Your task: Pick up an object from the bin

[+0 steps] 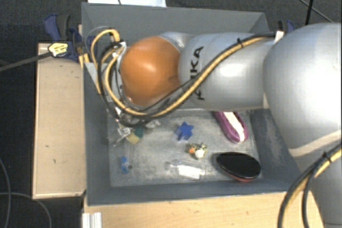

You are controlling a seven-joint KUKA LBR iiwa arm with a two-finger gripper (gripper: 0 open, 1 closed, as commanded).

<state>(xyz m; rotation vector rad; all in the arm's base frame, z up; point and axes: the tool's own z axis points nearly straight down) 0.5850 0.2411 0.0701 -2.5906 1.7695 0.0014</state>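
Where the orange-capped wrist (149, 69) dips to the floor of the bin (99, 168), the pincer (125, 132) is largely hidden beneath it, so wide or narrow cannot be told. A small tan-and-teal piece (133, 137) lies right at its tip; a blue star-shaped piece (184, 131) lies off to its right in the view, a small blue bit (124, 164) just below it, and a black oval disc (238, 165) well beyond.

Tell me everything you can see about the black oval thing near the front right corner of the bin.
The black oval thing is flat, smooth and slightly glossy, plastic by its look, with a thin red edge along its near side. It lies flat on the floor of the bin, close to the front wall, apart from the purple and white thing behind it.
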